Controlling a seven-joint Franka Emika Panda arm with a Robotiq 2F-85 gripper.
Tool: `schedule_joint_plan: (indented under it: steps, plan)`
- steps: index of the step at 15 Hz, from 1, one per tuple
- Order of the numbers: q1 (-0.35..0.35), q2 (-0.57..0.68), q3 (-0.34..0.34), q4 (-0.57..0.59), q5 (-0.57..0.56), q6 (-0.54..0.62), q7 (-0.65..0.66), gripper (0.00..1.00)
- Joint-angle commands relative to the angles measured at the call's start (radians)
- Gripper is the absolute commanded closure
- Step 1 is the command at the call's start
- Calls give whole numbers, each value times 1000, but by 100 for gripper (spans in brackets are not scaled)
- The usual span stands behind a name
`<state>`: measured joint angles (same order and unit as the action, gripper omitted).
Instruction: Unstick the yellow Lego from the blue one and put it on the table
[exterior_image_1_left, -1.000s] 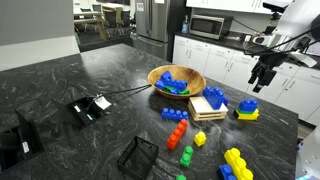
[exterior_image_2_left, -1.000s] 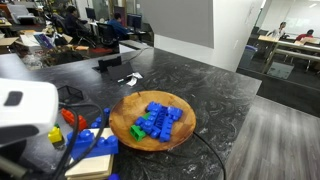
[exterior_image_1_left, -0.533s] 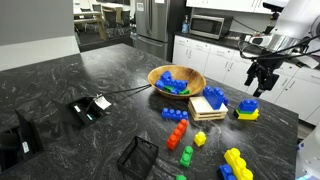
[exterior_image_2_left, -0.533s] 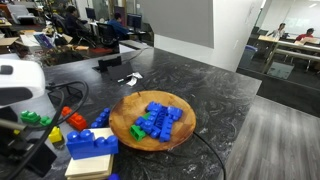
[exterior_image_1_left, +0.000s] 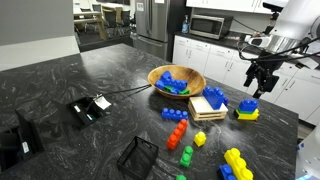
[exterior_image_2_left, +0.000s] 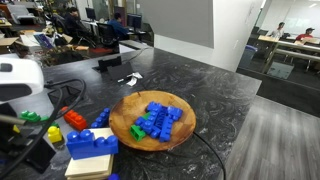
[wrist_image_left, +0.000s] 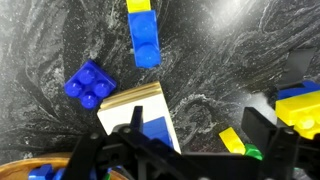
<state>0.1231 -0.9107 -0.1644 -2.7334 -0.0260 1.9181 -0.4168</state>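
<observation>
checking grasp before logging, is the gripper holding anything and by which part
Nothing is held: the gripper hangs open and empty above the table.

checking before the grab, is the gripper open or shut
Open: in the wrist view the gripper has its fingers wide apart, gripping nothing.

Glossy white shells on the arm links above the gripper in an exterior view, rounded and bulky, broken by darker bands at the joints. Directly above the gripper, a black wrist block, angular and matt. Gripper itself black throughout. In the wrist view, the same gripper only a blurred black frame of struts, with two dark fingers standing out from it. In an exterior view, a smooth white housing with a greyish band — black cables looping just beside it.
</observation>
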Motion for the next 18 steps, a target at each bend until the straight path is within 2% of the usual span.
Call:
schedule_joint_plan:
  steps: [1,4,9,10,18]
  plan:
    - [67,72,49,28,32,24,-12,0]
    - [139,149,102,48,65,53,-9,0]
    - [191,256,163,99,87,84,-8,0]
    - [177,216,164,67,80,78,-2,0]
    - [182,247,172,88,84,83,-2,0]
